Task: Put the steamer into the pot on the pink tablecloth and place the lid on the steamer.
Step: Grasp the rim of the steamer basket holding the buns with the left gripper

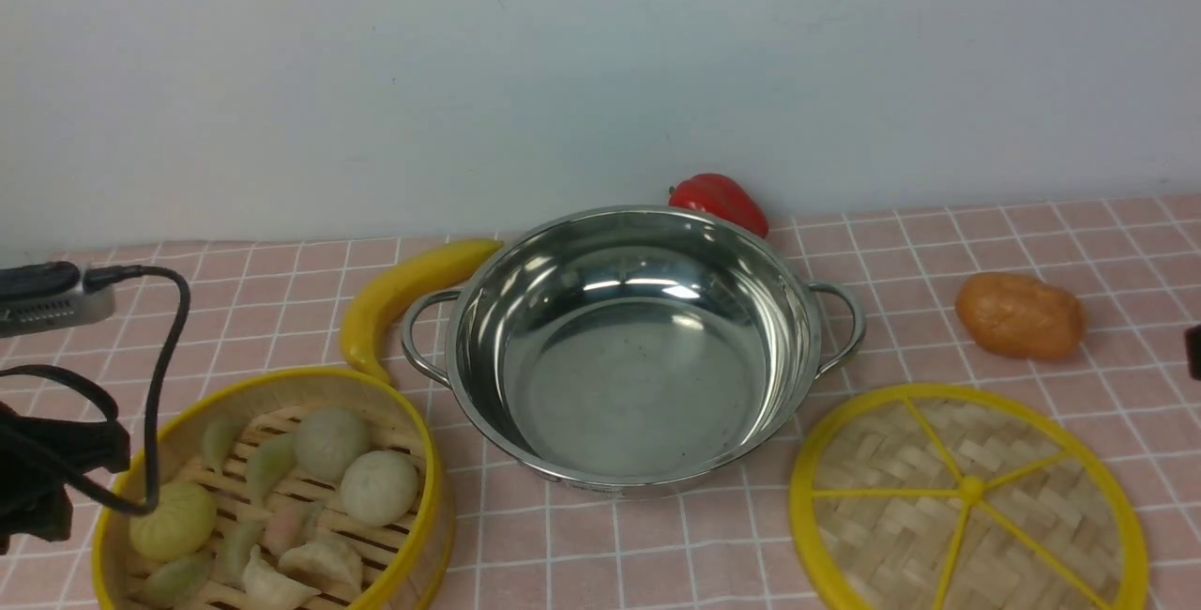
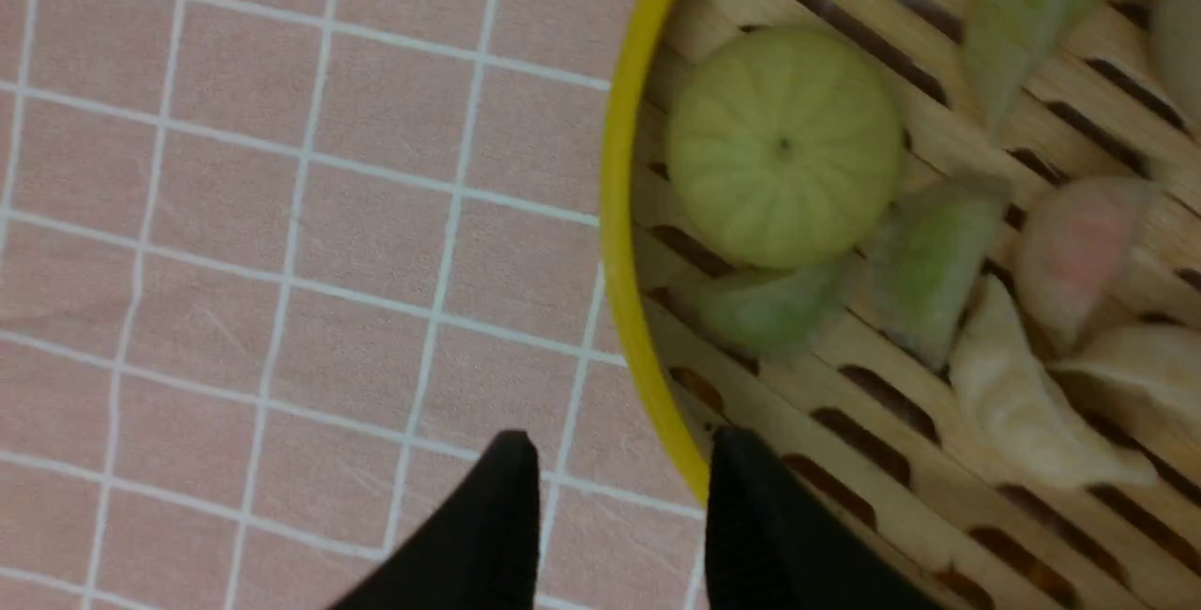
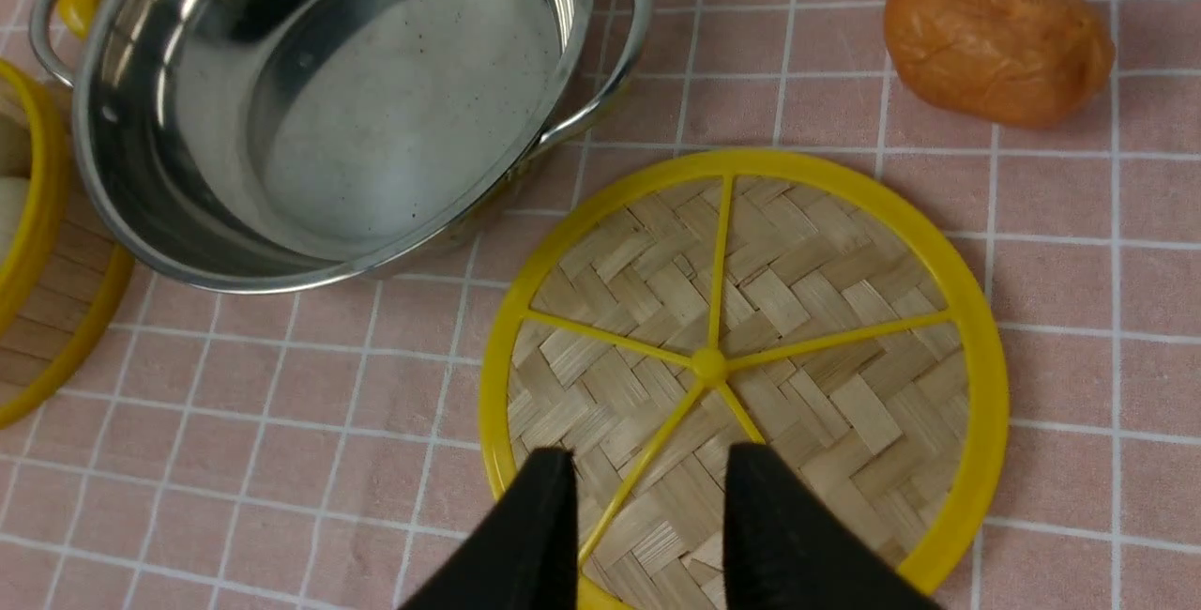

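Observation:
The steamer, a yellow-rimmed bamboo basket with buns and dumplings, sits on the pink tablecloth at front left. The empty steel pot stands in the middle. The lid, a flat woven disc with yellow spokes, lies flat at front right. My left gripper is open above the cloth, just left of the steamer. My right gripper is open high above the table, facing the lid.
A yellow banana lies against the pot's left handle. A red pepper sits behind the pot by the wall. An orange-brown potato lies beyond the lid. My left arm and its cable overhang the steamer's left side.

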